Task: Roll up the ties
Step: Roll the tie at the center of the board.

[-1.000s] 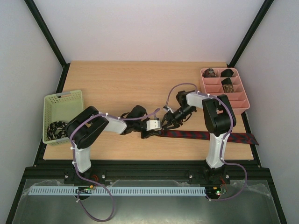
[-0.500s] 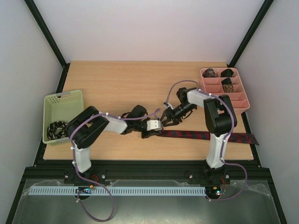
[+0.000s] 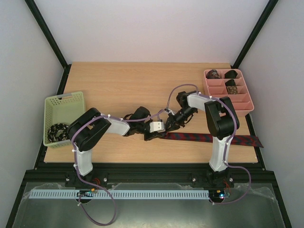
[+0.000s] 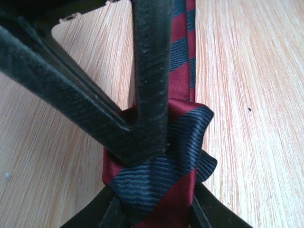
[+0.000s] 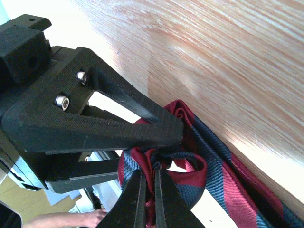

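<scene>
both jaws pinch the ribbed, folded red-navy tie.

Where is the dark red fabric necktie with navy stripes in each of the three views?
Top external: the dark red navy-striped necktie lies as a long strip near the front table edge, centre to right.
Left wrist: lower centre, its folded end.
Right wrist: lower right.
Shared landmark: the light wooden table.
</scene>
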